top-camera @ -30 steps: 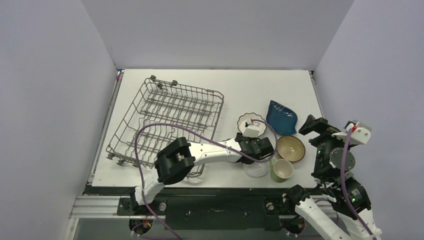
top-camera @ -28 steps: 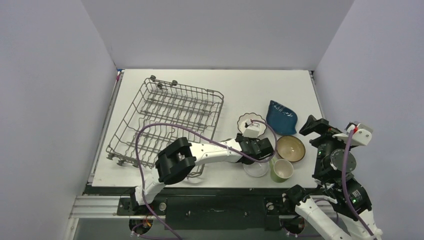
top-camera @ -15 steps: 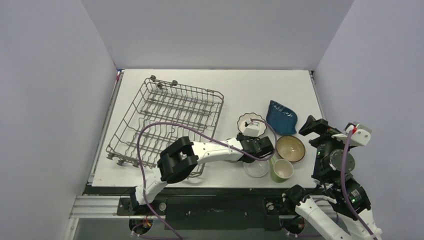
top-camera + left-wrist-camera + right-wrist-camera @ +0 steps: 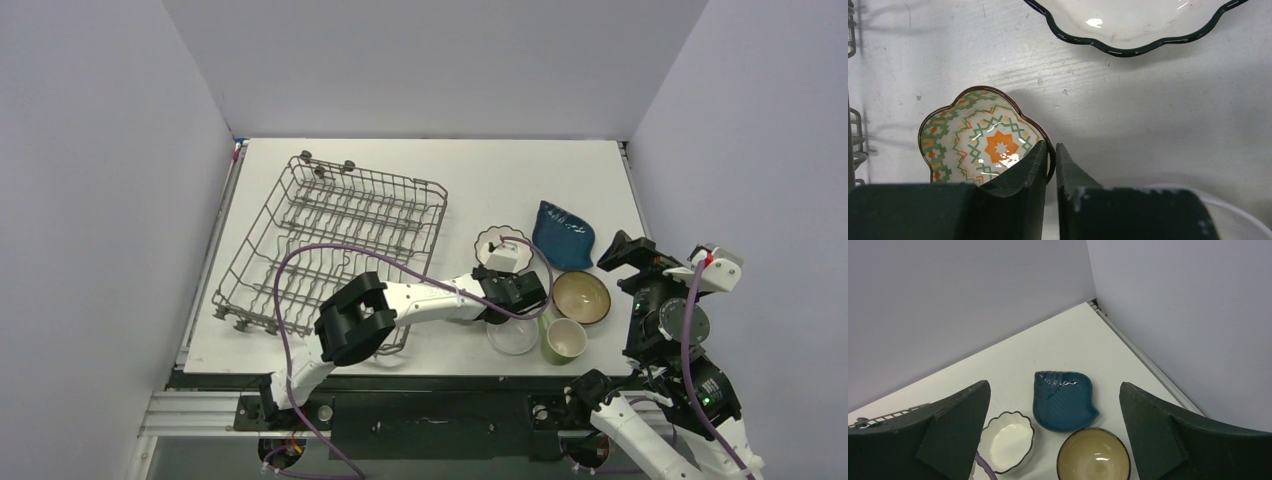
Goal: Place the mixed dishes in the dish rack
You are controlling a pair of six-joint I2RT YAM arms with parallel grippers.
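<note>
1. Nearest the arms, right of centre on the tabletop: plain white bowl and light green mug, side by side, mug on the right, both mouth up.
2. Just beyond the white bowl: left hand, low over the tabletop and clenched on the right rim of the tiny flower-patterned dish. One finger inside the dish, the other outside, rim pinched between them. Orange star and green lattice facing up. Resting on the tabletop or just off it: cannot tell which. Hidden under the hand in the top view.
3. Right of that hand, just beyond the mug: brown bowl with cream inside, upright.
4. At the right edge, about level with the brown bowl: right hand, raised well above the tabletop, fingers spread wide, grasping nothing.
5. Farther back, beyond the left hand: white scalloped bowl with a dark rim, apart from the flower-patterned dish, partly covered by the left wrist in the top view.
6. Just right of the scalloped bowl and beyond the brown bowl: dark blue irregular dish, lying flat.
7. Across the left half, near to far and slightly skewed: dish rack, grey wire with upright tines. All six dishes outside it, to its right.
</note>
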